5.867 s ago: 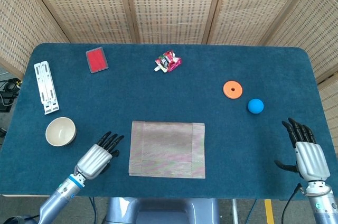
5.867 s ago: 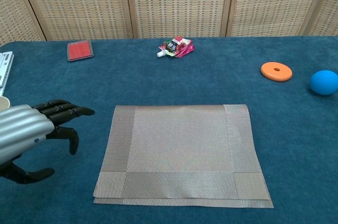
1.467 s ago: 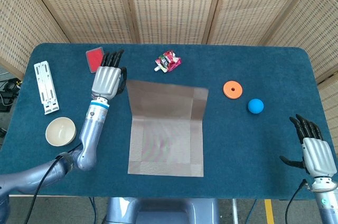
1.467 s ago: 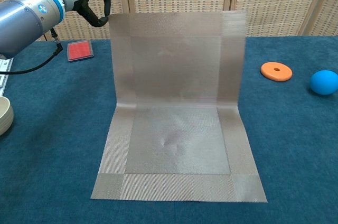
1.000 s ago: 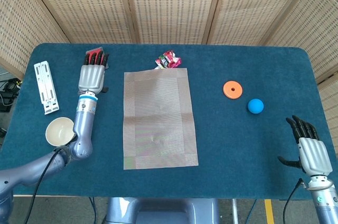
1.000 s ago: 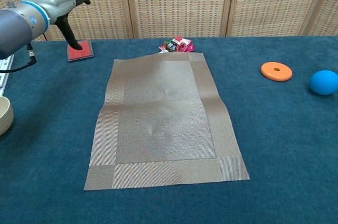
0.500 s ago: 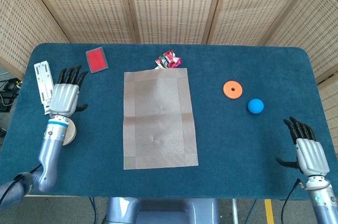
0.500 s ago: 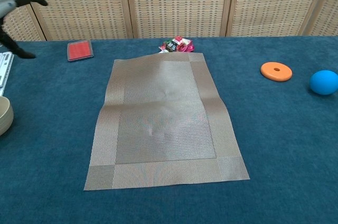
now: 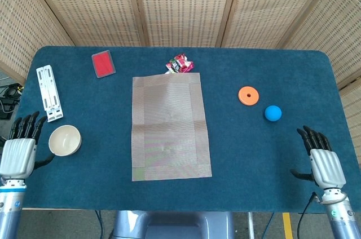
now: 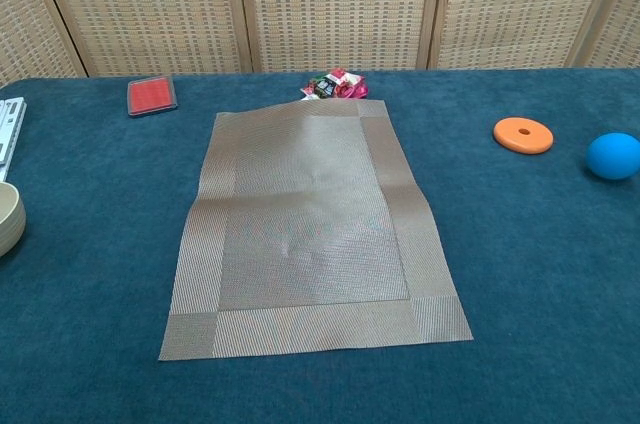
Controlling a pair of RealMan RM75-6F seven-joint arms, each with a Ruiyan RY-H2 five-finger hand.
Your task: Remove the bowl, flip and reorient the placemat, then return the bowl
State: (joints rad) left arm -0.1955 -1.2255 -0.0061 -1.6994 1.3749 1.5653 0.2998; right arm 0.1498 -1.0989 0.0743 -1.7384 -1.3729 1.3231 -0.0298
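Note:
The grey-brown woven placemat (image 9: 168, 127) (image 10: 308, 224) lies flat in the middle of the blue table, long side running front to back, its far edge touching a snack packet. The cream bowl (image 9: 64, 140) (image 10: 8, 220) stands on the table well left of the mat. My left hand (image 9: 20, 150) is at the table's front left corner, just left of the bowl, fingers apart and holding nothing. Over at the front right edge, my right hand (image 9: 322, 161) is open and empty too. Neither hand shows in the chest view.
A red-and-white snack packet (image 9: 179, 65) (image 10: 334, 86) lies at the mat's far edge. A red flat pad (image 9: 103, 63) and a white bracket (image 9: 48, 92) are at the back left. An orange disc (image 9: 248, 95) and a blue ball (image 9: 273, 113) lie to the right.
My left hand let go of the lifted mat, which dropped flat in its new lengthwise position. The hand then drew back from the far left to the front left corner beside the bowl.

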